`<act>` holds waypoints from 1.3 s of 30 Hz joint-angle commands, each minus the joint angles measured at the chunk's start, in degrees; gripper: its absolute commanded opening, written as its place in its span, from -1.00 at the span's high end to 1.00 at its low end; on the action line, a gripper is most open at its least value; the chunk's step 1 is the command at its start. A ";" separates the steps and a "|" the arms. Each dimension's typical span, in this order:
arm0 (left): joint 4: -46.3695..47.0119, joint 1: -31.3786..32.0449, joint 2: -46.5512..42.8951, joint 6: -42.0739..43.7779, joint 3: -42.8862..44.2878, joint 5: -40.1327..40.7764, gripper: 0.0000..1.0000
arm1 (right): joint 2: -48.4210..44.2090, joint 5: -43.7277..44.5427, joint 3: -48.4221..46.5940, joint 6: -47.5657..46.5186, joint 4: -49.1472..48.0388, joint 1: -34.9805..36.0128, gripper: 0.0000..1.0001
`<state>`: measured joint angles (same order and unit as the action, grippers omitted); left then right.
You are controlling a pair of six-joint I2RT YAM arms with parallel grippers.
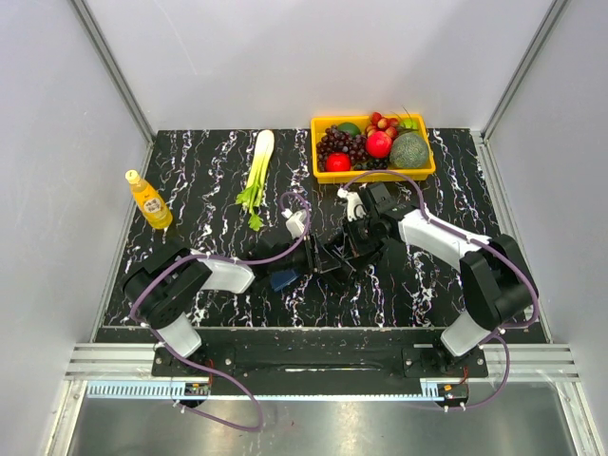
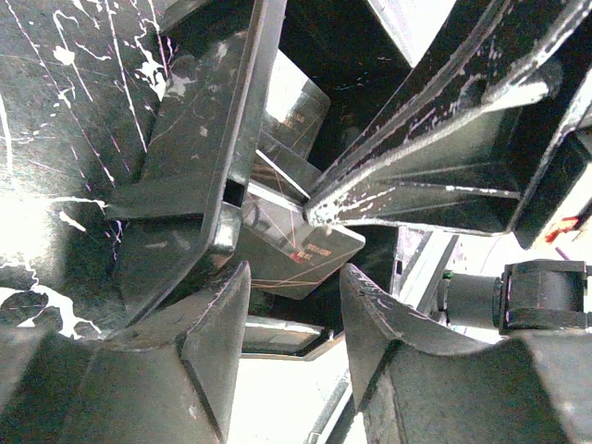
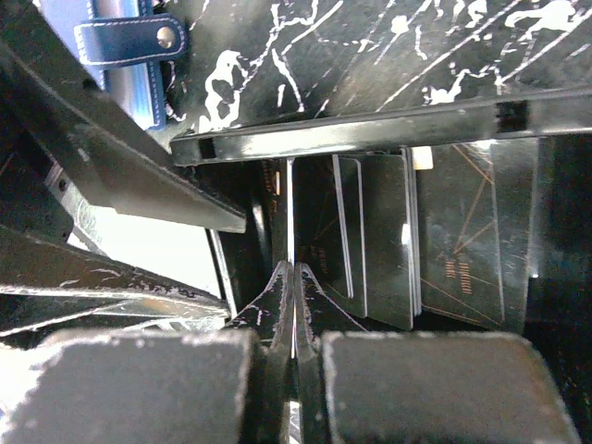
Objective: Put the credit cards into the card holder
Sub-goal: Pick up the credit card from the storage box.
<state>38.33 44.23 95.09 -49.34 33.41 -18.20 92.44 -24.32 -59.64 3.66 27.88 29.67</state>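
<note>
R pincer (image 3: pixel 293 287) pinched shut on 1 card (image 3: pixel 290 222) by its edge, prob. to pull it from tray (image 3: pixel 370 129); L pincer (image 2: pixel 294 277) part-open, empty; holder (image 3: pixel 129 88) lies nearby.

Right hand (image 3: pixel 293 277): fingertips pinched together on thin edge of one upright card (image 3: pixel 290 213) | more cards (image 3: pixel 379 240) stood side by side to its right, inside black tray (image 3: pixel 370 129) | blue holder (image 3: pixel 129 42), strap with snap, top left on marbled surface (image 3: pixel 370 55)
</note>
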 commanded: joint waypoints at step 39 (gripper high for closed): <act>-5.72 -0.19 -11.76 5.13 0.61 6.15 0.00 | -12.20 11.14 6.38 6.89 -12.41 0.21 1.00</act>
<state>30.87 44.23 86.48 -45.39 33.39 -13.89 80.79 -11.29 -52.10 10.17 17.26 29.67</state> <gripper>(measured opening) 0.496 0.009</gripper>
